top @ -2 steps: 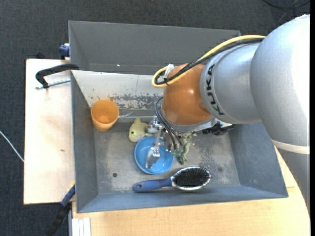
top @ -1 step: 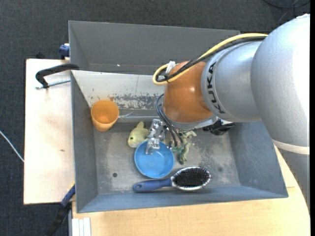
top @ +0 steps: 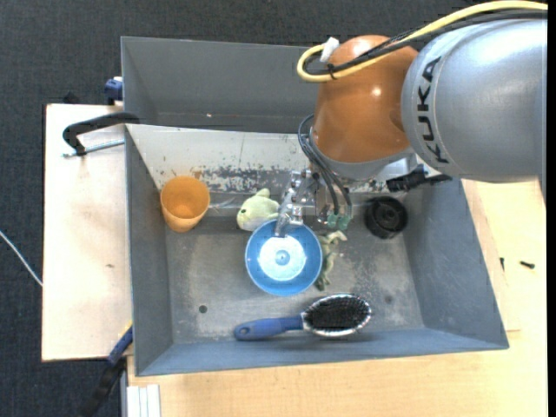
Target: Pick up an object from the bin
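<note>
My gripper (top: 308,218) hangs under the orange cover in the middle of the bin and looks open. One silver finger (top: 287,215) reaches down to the far rim of a round blue bowl (top: 282,261). The other finger stands by a small green, leafy toy (top: 330,248) lying along the bowl's right side. A pale yellow-green plush toy (top: 257,210) lies just left of the gripper, touching the bowl's far edge. Nothing shows between the fingers.
An orange cup (top: 184,202) stands at the back left. A black round cap (top: 385,216) lies at the right, beside the arm. A black hairbrush with a blue handle (top: 306,319) lies along the front wall.
</note>
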`<state>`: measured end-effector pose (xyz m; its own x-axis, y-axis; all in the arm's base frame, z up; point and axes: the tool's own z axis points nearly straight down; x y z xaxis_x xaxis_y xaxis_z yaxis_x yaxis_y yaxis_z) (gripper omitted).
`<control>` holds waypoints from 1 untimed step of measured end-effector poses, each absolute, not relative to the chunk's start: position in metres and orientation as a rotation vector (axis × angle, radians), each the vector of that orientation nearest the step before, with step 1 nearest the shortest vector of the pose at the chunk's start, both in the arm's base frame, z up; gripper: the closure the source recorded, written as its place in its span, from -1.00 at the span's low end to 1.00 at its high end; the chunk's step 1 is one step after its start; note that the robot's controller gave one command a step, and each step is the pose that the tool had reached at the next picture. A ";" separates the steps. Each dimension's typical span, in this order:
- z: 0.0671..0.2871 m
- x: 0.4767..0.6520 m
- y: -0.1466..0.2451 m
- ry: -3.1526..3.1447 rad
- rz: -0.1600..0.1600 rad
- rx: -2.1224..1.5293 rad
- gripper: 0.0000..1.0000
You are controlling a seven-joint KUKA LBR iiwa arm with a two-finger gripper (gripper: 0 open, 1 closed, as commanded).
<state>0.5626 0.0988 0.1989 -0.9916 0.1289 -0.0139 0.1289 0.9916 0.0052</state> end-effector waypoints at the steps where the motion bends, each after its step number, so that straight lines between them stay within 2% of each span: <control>1: 0.292 0.517 0.131 3.107 0.004 -0.390 1.00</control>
